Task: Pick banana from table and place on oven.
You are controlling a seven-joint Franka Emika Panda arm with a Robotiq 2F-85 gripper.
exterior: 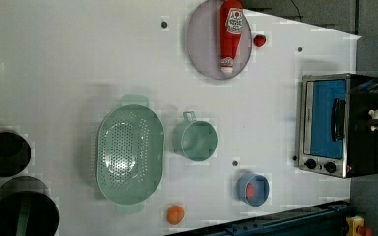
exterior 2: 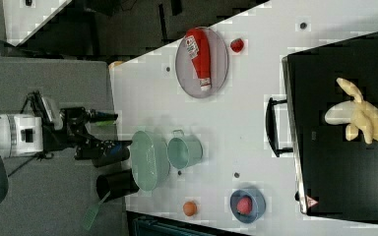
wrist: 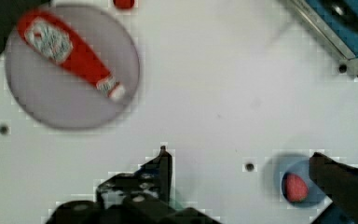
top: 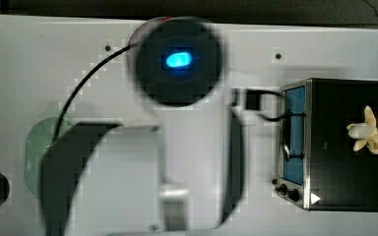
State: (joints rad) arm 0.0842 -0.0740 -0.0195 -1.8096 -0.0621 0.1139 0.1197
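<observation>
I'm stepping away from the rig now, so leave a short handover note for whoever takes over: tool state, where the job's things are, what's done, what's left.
Tool: open, holding nothing, up over the table and well away from the oven, beside the green colander in the right view.
Banana: lying on the oven's black top, near the back edge, nothing touching it.
Oven: door shut, standing at the table's end.
Done: the banana is off the table and on the oven, so the placing looks complete.
Left: by the look of it nothing but parking the arm; check the banana sits steady.
</observation>
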